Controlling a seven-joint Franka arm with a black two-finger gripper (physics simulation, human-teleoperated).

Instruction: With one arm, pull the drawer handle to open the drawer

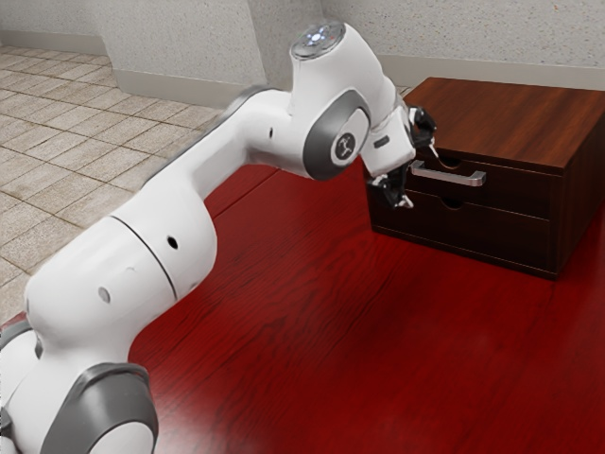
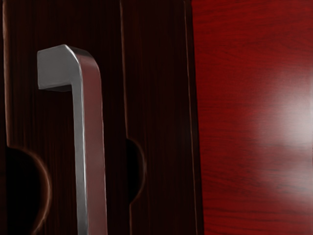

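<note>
- While the arm reaches in from the exterior view's left, the fingers (image 1: 397, 192) stand spread wide at the end of the drawer handle (image 1: 450, 176). One is at 12 o'clock of the bar and one at 6 o'clock. Neither looks pressed on it, so nothing is gripped.
- Same view: the handle sits on the upper drawer (image 1: 515, 192) of a dark wood cabinet (image 1: 510, 113). The cabinet stands on the red counter (image 1: 331, 312), at 2 o'clock from the counter's middle. The drawer front looks flush or very nearly so; judged not yet opened.
- Wrist view: the handle (image 2: 90, 147) is a grey bar just ahead of the hand, its bent end standing off the upper drawer front (image 2: 29, 122). The lower drawer front (image 2: 156, 98) lies beside it, with the counter (image 2: 254, 122) beyond.
- Judgement, step in hand: get hold of the bar. Shift toward its mid-length, at 3 o'clock from the fingers in the exterior view, then close until both pads bear on it.
- Then pull straight along the drawer's travel, roughly toward 8 o'clock in the exterior view, keeping the hand level.
- Risk: a grip on the very end may slip off the bend or rack the drawer.
</note>
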